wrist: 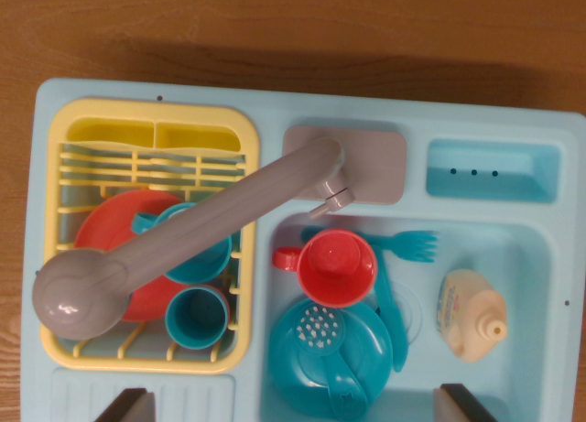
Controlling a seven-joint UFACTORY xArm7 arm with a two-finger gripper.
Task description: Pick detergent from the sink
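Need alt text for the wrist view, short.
Top-down view of a light blue toy sink on a wooden table: a cream detergent bottle lies in the basin beside a red cup, blue fork and blue plate. The grey faucet swings over a yellow dish rack.
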